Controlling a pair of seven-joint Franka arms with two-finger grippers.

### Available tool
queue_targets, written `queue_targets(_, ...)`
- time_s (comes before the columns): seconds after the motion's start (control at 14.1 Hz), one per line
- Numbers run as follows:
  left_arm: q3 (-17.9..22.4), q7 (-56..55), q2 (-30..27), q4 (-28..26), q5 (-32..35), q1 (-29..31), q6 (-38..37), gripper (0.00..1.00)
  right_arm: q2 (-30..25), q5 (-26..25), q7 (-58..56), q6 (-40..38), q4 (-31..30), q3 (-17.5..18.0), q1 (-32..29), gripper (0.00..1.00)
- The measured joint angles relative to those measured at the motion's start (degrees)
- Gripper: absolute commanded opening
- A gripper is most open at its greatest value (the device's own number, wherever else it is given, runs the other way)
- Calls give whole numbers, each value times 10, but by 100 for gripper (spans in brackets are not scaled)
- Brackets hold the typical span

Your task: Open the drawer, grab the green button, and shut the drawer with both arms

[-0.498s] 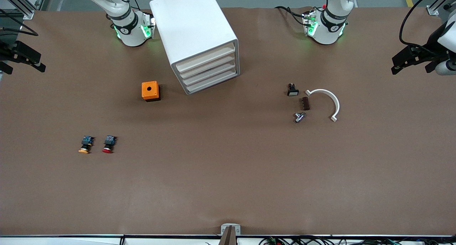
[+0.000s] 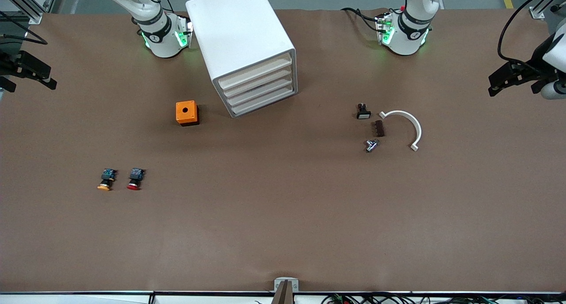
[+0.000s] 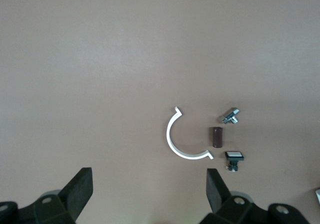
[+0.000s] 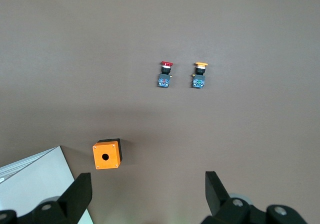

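Both jaws stand wide apart and empty. We see our left gripper (image 2: 497, 80) up over the table's edge at the left arm's end, and our right gripper (image 2: 46, 78) up over the edge at the right arm's end.

Taking the white drawer cabinet (image 2: 243, 43) as landmark, and going from near to far: the yellow-capped button (image 2: 106, 180) and red-capped button (image 2: 135, 179) lie nearest the front camera, toward the right arm's end. The orange box (image 2: 186, 113) sits just beside the cabinet. All four drawers (image 2: 258, 88) are shut; we cannot see the green button.

Since the earlier frame our left gripper has drawn slightly outward; the right one waits.
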Motion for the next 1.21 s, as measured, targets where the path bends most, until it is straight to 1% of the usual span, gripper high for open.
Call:
queue_targets(0.21, -7, 2, 31, 2, 1, -5, -2, 100, 0, 0, 0, 0, 0, 0, 0, 100)
queue_targets(0.36, -16, -21, 55, 2, 1, -15, -1, 100, 0, 0, 0, 0, -1, 0, 0, 100)
queue_targets(0.5, -35, -105, 84, 3, -1, -30, 2, 100, 0, 0, 0, 0, -1, 0, 0, 100)
queue_targets(0.78, -80, -313, 156, 5, -21, -60, 7, 100, 0, 0, 0, 0, -1, 0, 0, 100)
queue_targets(1.0, -88, -439, 207, 23, -56, -88, 12, 100, 0, 0, 0, 0, -1, 0, 0, 100)
queue_targets(1.21, -88, -547, 241, 36, -96, -107, 11, 100, 0, 0, 0, 0, -1, 0, 0, 100)
